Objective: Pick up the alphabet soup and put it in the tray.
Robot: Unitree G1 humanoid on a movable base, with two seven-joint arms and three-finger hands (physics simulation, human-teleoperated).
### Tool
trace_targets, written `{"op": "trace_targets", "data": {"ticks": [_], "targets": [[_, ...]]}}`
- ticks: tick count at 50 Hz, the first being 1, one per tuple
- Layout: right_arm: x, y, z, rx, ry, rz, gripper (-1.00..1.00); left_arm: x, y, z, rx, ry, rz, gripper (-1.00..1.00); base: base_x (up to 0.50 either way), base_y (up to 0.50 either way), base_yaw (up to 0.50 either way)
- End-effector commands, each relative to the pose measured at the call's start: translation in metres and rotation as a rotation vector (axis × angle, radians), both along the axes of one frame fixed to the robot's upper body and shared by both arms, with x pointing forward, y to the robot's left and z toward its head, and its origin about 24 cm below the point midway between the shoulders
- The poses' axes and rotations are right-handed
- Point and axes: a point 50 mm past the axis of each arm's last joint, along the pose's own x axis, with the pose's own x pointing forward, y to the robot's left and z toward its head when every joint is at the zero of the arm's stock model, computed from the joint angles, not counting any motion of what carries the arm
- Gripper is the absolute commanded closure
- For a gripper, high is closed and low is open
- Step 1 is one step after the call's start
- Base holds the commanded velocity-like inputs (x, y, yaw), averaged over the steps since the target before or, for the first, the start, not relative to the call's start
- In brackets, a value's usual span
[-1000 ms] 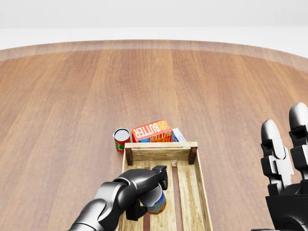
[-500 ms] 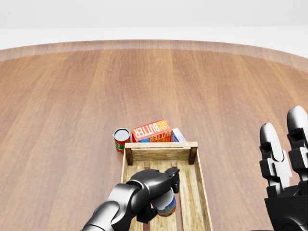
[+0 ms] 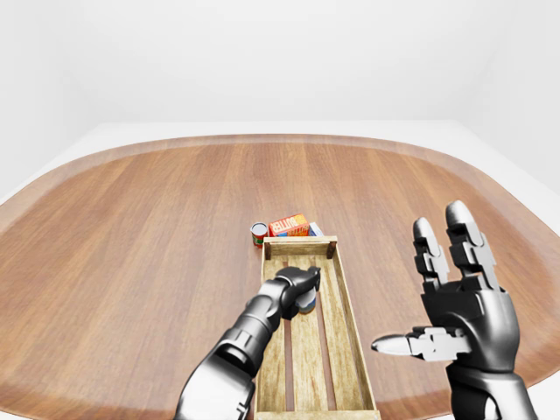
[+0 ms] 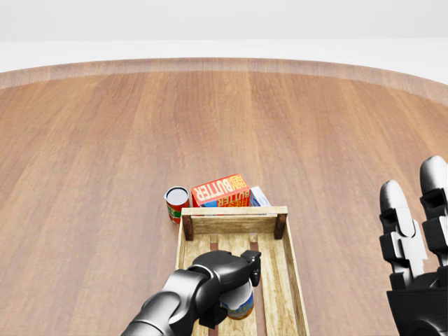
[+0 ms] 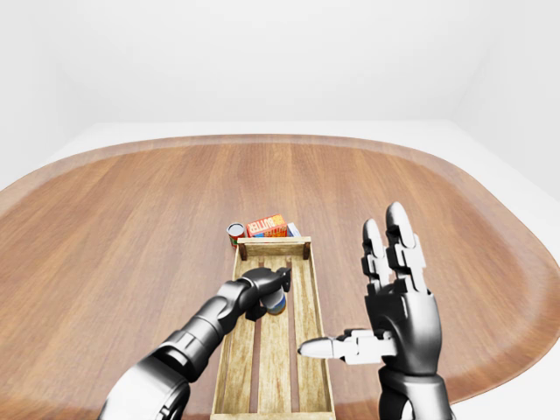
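Observation:
The alphabet soup can (image 4: 242, 303), with a blue and orange label, is gripped in my left hand (image 4: 225, 281). The hand is shut round it and hides most of it. The can is inside the wooden tray (image 4: 234, 210), over the slats near the tray's upper end; I cannot tell whether it rests on them. The left-eye view shows the same grip (image 3: 300, 290). My right hand (image 4: 418, 241) is open with its fingers spread, held up to the right of the tray and apart from it.
A red-and-green can (image 4: 176, 203), an orange butter box (image 4: 220, 190) and a blue-white box (image 4: 259, 197) stand just beyond the tray's upper end. All sit on a large round wooden table (image 3: 131, 227).
My left hand has carried the soup can a little to the right inside the tray. My right hand has sunk slightly. The camera has not moved.

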Motion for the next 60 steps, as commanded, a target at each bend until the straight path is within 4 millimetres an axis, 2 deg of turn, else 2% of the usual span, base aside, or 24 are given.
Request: {"op": "trace_targets", "data": {"ticks": [1, 16, 19, 20, 21, 37, 44, 49, 50, 54, 60], "targets": [[-0.001, 0.000, -0.001, 0.000, 0.003, 0.000, -1.00, 0.005, -0.002, 0.004, 0.004, -0.022, 0.001, 1.00, 0.00, 0.00, 0.00], [-0.001, 0.000, 0.003, -0.004, -0.015, -0.002, -1.00, 0.007, 0.001, 0.002, 0.004, -0.005, 0.020, 1.00, 0.00, 0.00, 0.00], [-0.001, 0.001, 0.004, -0.004, -0.017, 0.000, -1.00, 0.005, 0.001, 0.000, 0.009, 0.009, 0.020, 0.93, 0.00, 0.00, 0.00], [-0.001, 0.001, 0.004, -0.005, -0.017, 0.000, -1.00, 0.005, 0.001, -0.001, 0.011, 0.004, 0.021, 0.11, 0.00, 0.00, 0.00], [-0.002, 0.001, 0.004, -0.005, -0.018, -0.001, -1.00, 0.005, 0.001, -0.001, 0.013, 0.003, 0.022, -1.00, 0.00, 0.00, 0.00], [-0.004, 0.002, 0.001, -0.002, 0.000, 0.005, -1.00, 0.004, 0.001, -0.001, 0.008, -0.005, 0.019, -1.00, 0.00, 0.00, 0.00], [-0.003, 0.002, -0.002, 0.002, 0.014, 0.011, -1.00, 0.014, 0.000, 0.014, -0.030, -0.053, 0.031, -1.00, 0.00, 0.00, 0.00], [-0.002, 0.003, -0.003, 0.005, 0.022, 0.014, -1.00, 0.025, 0.002, 0.037, -0.086, -0.109, 0.038, -1.00, 0.00, 0.00, 0.00], [-0.002, 0.003, -0.003, 0.005, 0.022, 0.014, -1.00, 0.031, 0.004, 0.056, -0.130, -0.153, 0.045, -1.00, 0.00, 0.00, 0.00], [-0.001, 0.002, -0.002, 0.004, 0.016, 0.013, -1.00, 0.035, 0.012, 0.095, -0.200, -0.214, 0.031, -1.00, 0.00, 0.00, 0.00], [-0.001, 0.004, -0.002, 0.004, 0.017, 0.019, -1.00, 0.042, 0.025, 0.124, -0.264, -0.255, 0.053, -1.00, 0.00, 0.00, 0.00]]}}
